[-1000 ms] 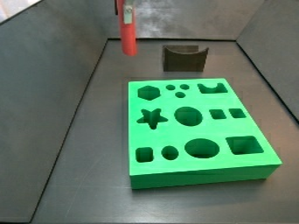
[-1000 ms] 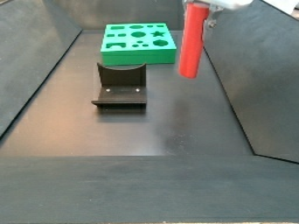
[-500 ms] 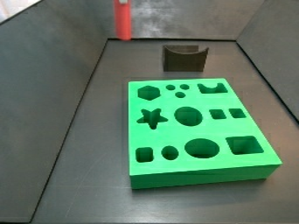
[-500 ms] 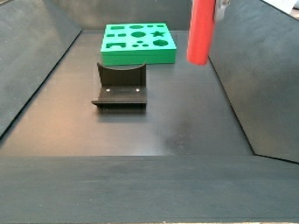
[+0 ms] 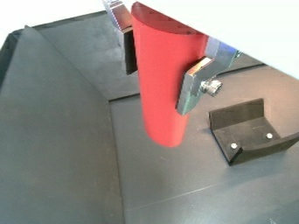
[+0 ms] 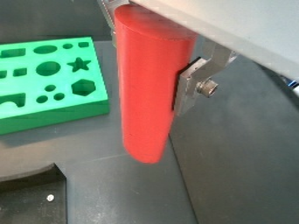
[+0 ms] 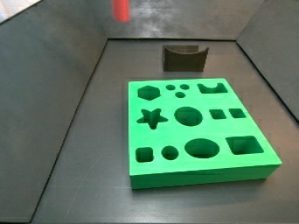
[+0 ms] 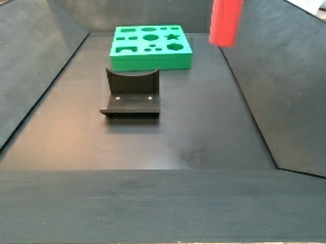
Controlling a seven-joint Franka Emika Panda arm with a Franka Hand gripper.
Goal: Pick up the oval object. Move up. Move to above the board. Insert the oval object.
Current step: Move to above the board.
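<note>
While the bright green slab board (image 7: 201, 133) with its shaped cut-outs is lying flat on the dark floor, the dark fixture (image 7: 184, 58) is standing at its twelve o'clock. High above, at about eleven o'clock from the board, the gripper (image 5: 166, 54) is clamping the smooth red-coral oval peg (image 6: 146, 87), which is hanging upright. If the peg is tilting or turned off the oval hole's axis, it risks jamming on the rim.

In both side views the gripper is out of frame above the top edge, and only the lower end of the red peg (image 7: 121, 9) (image 8: 227, 23) shows. In a wrist view the gripper (image 5: 163, 54) has its far finger (image 5: 129, 48) mostly hidden behind the peg. The green board (image 6: 47, 80) is cut off at the picture's edge.
</note>
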